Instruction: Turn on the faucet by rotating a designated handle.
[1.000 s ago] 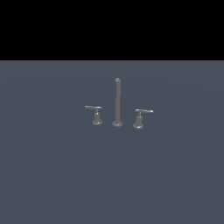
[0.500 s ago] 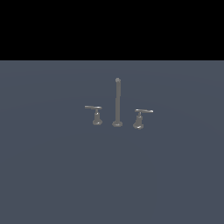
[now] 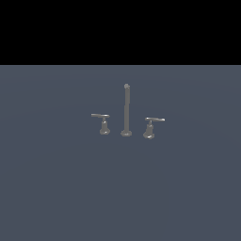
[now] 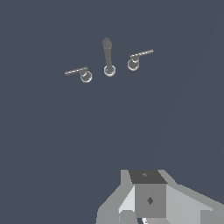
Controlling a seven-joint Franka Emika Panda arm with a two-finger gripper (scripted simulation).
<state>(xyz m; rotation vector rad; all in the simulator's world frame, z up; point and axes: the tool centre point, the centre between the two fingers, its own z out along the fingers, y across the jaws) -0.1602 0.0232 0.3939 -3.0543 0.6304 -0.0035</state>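
Note:
The faucet stands on a flat dark grey surface, with its tall thin spout rod (image 3: 126, 109) between two short handles. The handle (image 3: 149, 128) is on the exterior view's right, its pale lever bar jutting rightward from the post. The twin handle (image 3: 104, 125) on the left has its bar jutting leftward. In the wrist view I see the spout (image 4: 108, 54), the handle (image 4: 134, 62) and the twin (image 4: 84, 75) from above, far off. Only part of my gripper (image 4: 148, 205) shows at the picture's edge, well apart from the faucet. I cannot see how its jaws stand. It does not show in the exterior view.
The dark grey surface (image 3: 66, 188) runs flat all around the faucet, with a black background behind it. No other objects show in either view.

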